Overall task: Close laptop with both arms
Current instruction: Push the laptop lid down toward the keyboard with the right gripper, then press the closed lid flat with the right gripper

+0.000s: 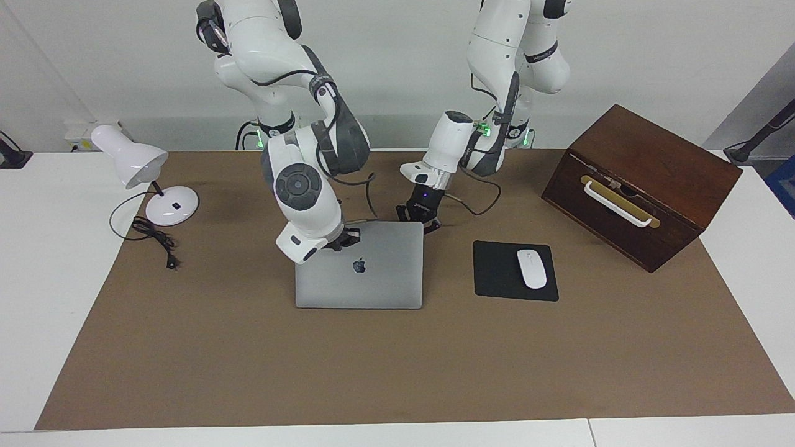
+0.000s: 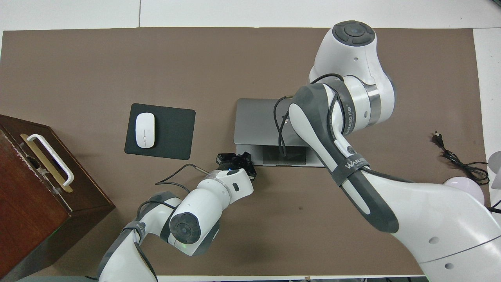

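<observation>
We log a grey-silver laptop (image 1: 366,273) with a dark logo at frame centre, white arms with dark grey joints, a white mouse (image 1: 531,268) on a black pad (image 1: 497,276) right of centre, a dark brown wooden box (image 1: 646,180) upper right, a white lamp (image 1: 133,164) upper left, all on brown matting (image 1: 397,372).

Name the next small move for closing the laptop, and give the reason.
Probably press the lid further down with the right gripper: the laptop is still partly open, its trackpad visible from overhead, with the right gripper and left gripper at its upper edge.
</observation>
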You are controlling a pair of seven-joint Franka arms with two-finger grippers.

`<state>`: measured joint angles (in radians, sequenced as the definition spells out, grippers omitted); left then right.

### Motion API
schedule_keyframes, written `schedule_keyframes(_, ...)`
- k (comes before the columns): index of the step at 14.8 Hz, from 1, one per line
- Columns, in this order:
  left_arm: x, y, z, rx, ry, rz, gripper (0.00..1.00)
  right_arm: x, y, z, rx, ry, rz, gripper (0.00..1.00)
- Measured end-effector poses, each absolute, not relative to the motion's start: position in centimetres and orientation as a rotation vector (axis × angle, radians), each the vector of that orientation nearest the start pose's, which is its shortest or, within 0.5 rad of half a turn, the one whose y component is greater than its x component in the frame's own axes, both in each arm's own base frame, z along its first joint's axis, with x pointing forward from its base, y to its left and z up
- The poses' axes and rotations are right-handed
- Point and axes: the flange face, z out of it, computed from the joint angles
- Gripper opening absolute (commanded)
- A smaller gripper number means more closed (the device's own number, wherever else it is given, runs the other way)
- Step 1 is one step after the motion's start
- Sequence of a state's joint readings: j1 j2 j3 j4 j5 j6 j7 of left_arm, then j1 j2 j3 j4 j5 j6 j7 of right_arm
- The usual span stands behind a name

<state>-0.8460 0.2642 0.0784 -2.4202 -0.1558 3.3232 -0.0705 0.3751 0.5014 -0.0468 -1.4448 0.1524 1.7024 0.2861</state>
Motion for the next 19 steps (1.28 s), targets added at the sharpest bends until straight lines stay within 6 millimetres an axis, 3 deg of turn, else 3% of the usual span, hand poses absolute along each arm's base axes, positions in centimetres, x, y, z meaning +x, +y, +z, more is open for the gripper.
schedule_keyframes(4, 39.9, -36.3, 27.5, -3.125, 0.895, -0.985, 0.0, 62.7, 23.8, 35.9, -3.071, 0.011, 0.39, 0.0)
schedule_keyframes(19, 39.8, -36.2, 27.4, -3.099, 0.942, -0.995, 0.0, 62.2, 24.4, 33.3, -3.055, 0.029, 0.338, 0.0)
